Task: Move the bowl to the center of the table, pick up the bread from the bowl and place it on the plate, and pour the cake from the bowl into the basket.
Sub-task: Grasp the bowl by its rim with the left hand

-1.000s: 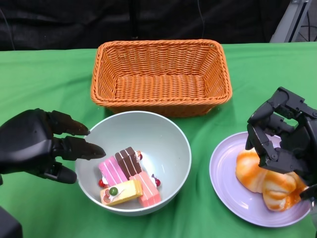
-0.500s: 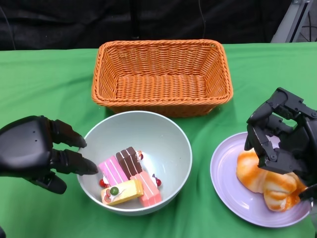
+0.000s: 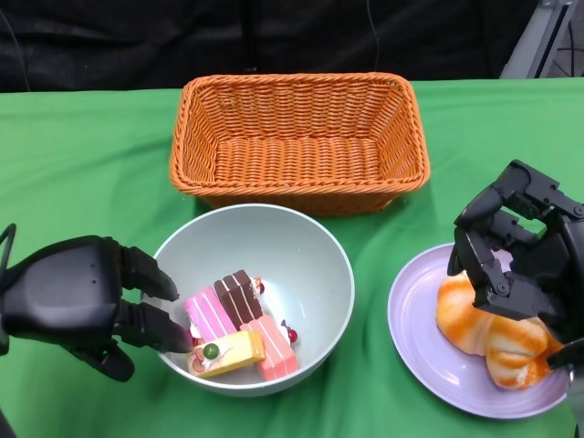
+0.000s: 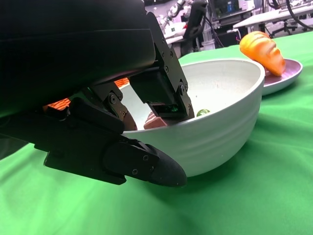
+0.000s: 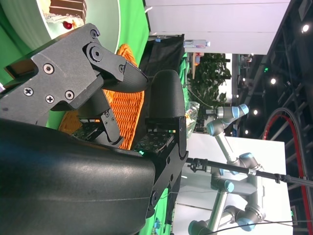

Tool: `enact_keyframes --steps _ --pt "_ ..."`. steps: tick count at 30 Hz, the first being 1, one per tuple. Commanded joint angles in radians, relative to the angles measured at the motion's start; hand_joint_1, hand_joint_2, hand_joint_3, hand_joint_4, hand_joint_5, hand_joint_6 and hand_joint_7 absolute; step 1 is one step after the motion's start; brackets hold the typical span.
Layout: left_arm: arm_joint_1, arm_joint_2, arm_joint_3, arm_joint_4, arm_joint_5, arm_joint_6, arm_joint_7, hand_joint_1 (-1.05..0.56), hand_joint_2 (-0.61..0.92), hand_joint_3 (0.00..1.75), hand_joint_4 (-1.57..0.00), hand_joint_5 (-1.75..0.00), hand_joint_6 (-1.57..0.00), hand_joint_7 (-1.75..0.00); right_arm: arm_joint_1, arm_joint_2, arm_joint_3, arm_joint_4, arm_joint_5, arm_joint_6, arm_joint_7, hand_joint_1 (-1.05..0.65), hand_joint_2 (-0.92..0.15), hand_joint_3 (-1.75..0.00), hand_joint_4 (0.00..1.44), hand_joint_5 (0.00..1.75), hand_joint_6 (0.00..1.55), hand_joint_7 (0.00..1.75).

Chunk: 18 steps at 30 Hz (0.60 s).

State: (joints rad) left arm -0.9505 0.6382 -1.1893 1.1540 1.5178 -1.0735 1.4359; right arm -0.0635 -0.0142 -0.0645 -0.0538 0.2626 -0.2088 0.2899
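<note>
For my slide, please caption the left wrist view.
Left hand straddles the rim of the bowl; bread lies on the plate.

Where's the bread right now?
In the head view the bread lies on the purple plate at the table's right, right of the bowl, with the right hand just over it.

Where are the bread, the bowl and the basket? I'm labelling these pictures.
bread (image 3: 474, 324): head view, its bare orange crust below the right hand.
bowl (image 3: 292, 246): head view, the bare inner wall above the cakes.
basket (image 3: 297, 157): head view, its woven floor.
</note>
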Motion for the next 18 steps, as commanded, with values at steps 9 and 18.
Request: enact_keyframes --steps 9,18 --pt "-0.012 -0.043 0.007 0.015 -0.088 -0.017 -0.237 -0.59 0.88 0.01 -0.97 -0.04 -0.90 -0.01 0.041 0.019 0.004 -0.112 0.062 0.100 -0.027 -0.15 -0.55 -1.10 0.71 1.72 0.61 1.46" --pt "-0.024 -0.047 0.021 0.016 -0.126 0.012 -0.370 -0.62 0.92 0.06 -1.03 -0.04 -0.96 -0.02 0.054 0.019 0.007 -0.134 0.064 0.122 -0.031 -0.16 -0.54 -1.09 0.69 1.72 0.60 1.46"
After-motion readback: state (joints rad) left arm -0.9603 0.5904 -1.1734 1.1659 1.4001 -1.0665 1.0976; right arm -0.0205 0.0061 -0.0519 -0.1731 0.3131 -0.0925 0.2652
